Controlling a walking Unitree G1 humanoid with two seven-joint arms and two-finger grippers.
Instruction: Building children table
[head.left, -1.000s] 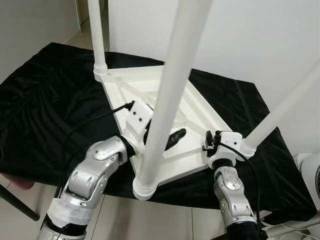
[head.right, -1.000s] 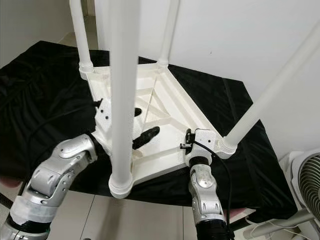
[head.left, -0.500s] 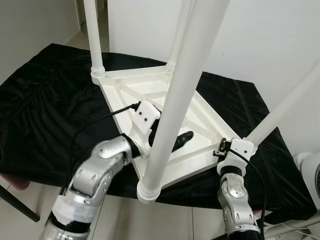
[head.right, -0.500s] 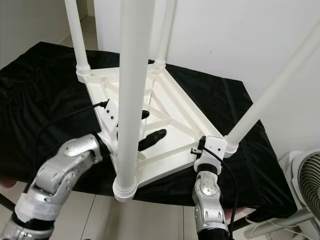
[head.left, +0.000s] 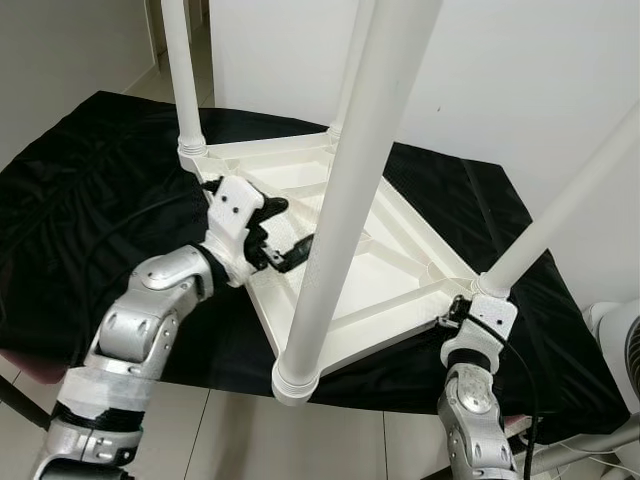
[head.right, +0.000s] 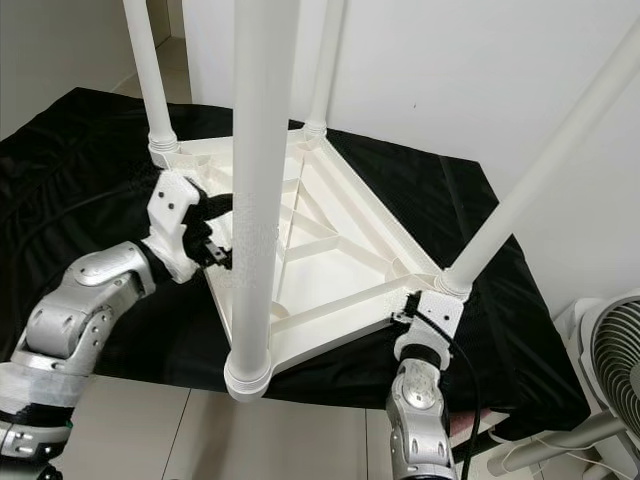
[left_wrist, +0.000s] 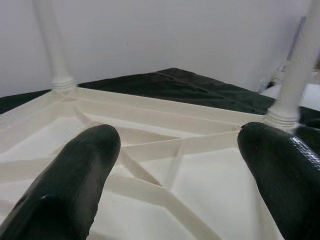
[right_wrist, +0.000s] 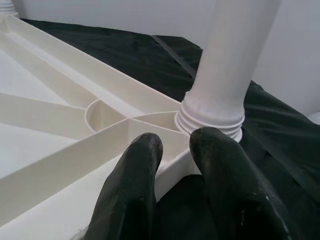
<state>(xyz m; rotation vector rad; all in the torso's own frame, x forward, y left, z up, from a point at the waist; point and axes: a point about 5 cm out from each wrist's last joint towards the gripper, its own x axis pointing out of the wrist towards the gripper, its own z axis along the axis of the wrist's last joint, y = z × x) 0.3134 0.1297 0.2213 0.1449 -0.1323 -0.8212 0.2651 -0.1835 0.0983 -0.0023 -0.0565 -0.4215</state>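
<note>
Right gripper (right_wrist: 172, 165): fingers (right_wrist: 132, 200) nearly together, pinching the rim at the right corner of the upturned table (head.left: 400, 290) (beside a leg socket). Left gripper (left_wrist: 175, 165): fingers spread wide above the ribbed underside. The table lies on black cloth (head.left: 90, 190).

A plain room of a home is suggested: bare white walls (head.left: 520, 70), a pale tiled floor (head.left: 230, 430), a doorway at the far left, and a white round standing fan (head.right: 612, 370) at the near right. A crumpled black cloth (head.left: 80, 180) is spread over a low surface.
</note>
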